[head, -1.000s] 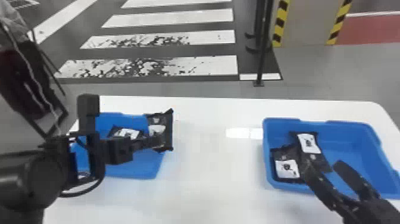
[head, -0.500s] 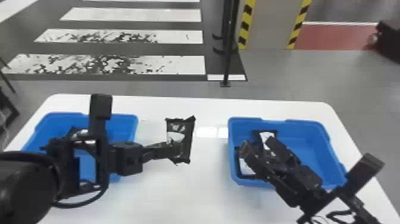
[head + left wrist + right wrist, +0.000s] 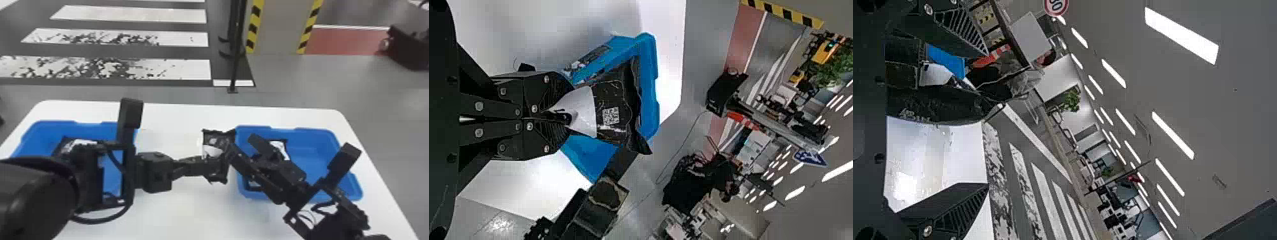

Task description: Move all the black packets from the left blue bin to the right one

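The left gripper is over the tabletop, between the two bins and near the left side of the right blue bin. Its fingers are closed on a black packet, pinching it by its white part; in the left wrist view a small square code shows on the packet's black side. The packet is held up on edge, its corners sticking out past the fingertips.

The right gripper reaches across the right blue bin towards that packet. Its fingers are wide apart. In the right wrist view the packet lies between them, closer to one finger than the other; whether either finger touches it, I cannot tell.

In the left blue bin there is another black packet with a white label, partly hidden behind the left arm. The right blue bin has a packet with a white label beyond the right gripper, and part of another packet shows beneath the right arm. A black pole stands on the floor past the tabletop, beside a striped crossing.
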Available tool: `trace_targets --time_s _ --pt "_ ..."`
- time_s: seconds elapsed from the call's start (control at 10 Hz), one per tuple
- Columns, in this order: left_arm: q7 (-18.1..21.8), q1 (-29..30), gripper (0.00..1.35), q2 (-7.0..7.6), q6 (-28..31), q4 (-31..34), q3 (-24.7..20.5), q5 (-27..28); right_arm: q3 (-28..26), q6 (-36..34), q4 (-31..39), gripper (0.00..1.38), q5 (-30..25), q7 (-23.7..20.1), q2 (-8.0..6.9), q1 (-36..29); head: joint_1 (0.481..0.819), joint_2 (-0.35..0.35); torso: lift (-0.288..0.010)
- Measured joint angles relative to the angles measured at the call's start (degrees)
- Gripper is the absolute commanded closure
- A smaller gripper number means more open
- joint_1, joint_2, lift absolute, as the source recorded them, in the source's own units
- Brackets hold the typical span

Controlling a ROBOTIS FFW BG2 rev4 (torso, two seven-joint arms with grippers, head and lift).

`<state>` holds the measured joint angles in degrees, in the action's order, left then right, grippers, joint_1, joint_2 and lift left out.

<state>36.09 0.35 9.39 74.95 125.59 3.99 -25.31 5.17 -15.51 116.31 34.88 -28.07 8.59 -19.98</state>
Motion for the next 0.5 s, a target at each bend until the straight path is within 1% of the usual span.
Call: trace_targets --time_s 0.1,0.2,0.4,0.5 --pt "0.03 -0.48 1.2 0.01 0.0 -0.22 1.12 -0.73 1.0 -0.08 -0.6 0.11 0.16 0.01 0.18 1.02 0.695 -0.066 -0.15" --pt "0.03 -0.94 1.2 0.01 0.0 -0.55 2.02 -1.11 1.77 -0.09 -0.95 0.2 0.19 0.02 0.29 1.8 0.695 -0.067 -0.15" --pt "0.03 -1.4 1.2 0.01 0.0 -1.33 2.61 -1.5 2.43 -0.09 -1.47 1.32 0.09 -0.05 0.34 2.6 0.695 -0.066 -0.15" --pt "0.07 -1.46 1.2 0.01 0.0 -1.53 2.64 -1.69 2.47 -0.09 -1.89 1.29 0.0 -0.05 0.36 2.89 0.695 -0.067 -0.15"
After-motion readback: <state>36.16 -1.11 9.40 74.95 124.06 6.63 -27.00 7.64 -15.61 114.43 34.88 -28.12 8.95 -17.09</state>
